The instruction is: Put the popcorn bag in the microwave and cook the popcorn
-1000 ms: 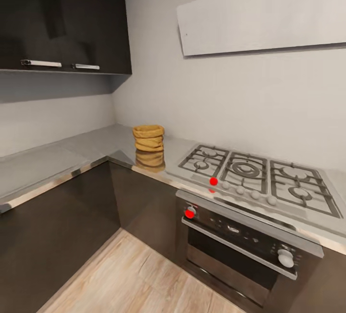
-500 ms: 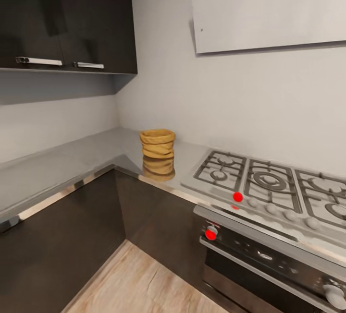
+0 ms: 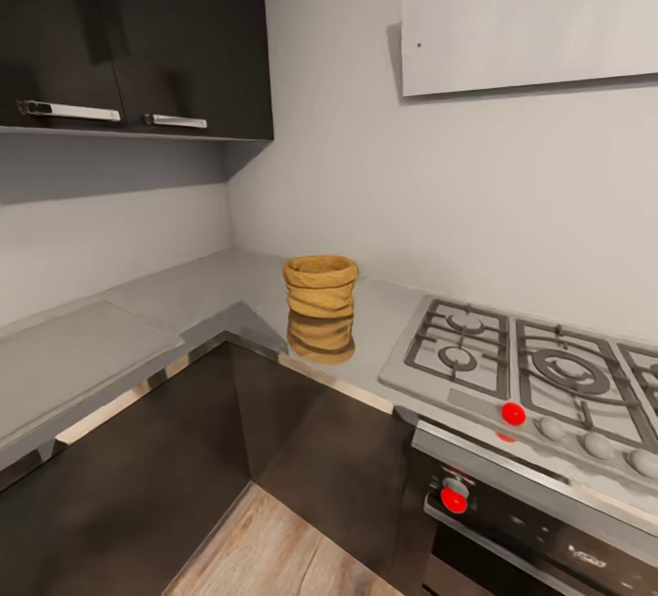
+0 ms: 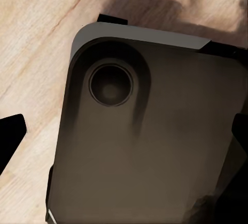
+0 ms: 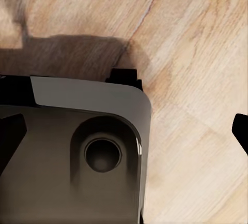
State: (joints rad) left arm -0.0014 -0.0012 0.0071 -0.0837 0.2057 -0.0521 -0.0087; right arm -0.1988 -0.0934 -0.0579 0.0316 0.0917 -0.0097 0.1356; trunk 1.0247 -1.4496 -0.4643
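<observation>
Bag [image 3: 320,287] stands upright on the countertop [image 3: 196,290] at the inner corner, just beside the hob's [image 3: 539,377] edge, bare slab around it. Both wrist views show dark fingertips spread wide over the wooden floor [image 5: 196,53]: left gripper [image 4: 124,136] and right gripper [image 5: 124,131] are agape.

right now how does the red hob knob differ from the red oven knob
The red hob knob sits on top of the grey hob, facing up; the red oven knob sits lower, on the dark oven front, facing out. The hob knob ends a row of pale knobs. Both are round and bright red.
</observation>
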